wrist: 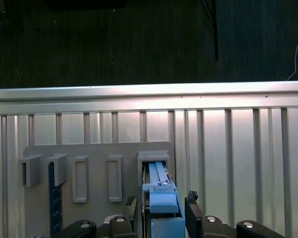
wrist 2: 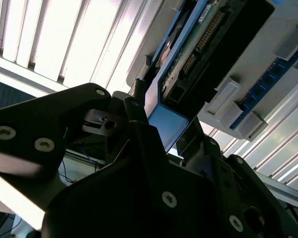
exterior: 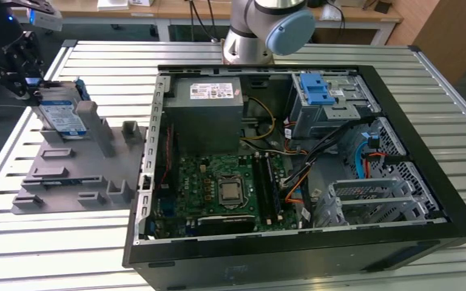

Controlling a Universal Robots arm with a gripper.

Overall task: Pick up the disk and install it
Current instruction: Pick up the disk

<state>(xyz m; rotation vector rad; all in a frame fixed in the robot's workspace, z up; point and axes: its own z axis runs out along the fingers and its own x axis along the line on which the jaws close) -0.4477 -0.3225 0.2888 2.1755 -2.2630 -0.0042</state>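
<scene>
The slatted metal desk [exterior: 55, 254] carries an open black computer case [exterior: 427, 242], lying on its side across the middle of the exterior view. The green motherboard [exterior: 216, 188] sits toward the case's near end. The grey power-supply box [exterior: 204, 115] lies beyond it at eleven o'clock, and a blue latch [exterior: 318, 91] tops the drive cage at one o'clock.

At nine o'clock from the case, just beside its wall, a grey slotted fixture [exterior: 71, 176] rests flat on the desk. The disk [exterior: 61, 115] stands on edge in a slot at the fixture's far corner, about ten o'clock in the exterior view, with its white-and-blue label facing the camera.

The gripper [exterior: 14, 66] is at the disk's far upper edge. In the first wrist view the gripper [wrist: 161, 208] straddles the blue carrier end of the disk [wrist: 161, 196], which is seated in the fixture [wrist: 97, 148]. The fingers [wrist: 190, 203] are closed on either side of it, holding it. A thin blue part [wrist: 51, 198] stands in another slot. The second wrist view shows the gripper [wrist 2: 161, 119] at the same end of the disk [wrist 2: 181, 54].

The arm [exterior: 266, 27] rises beyond the case at twelve o'clock.
</scene>
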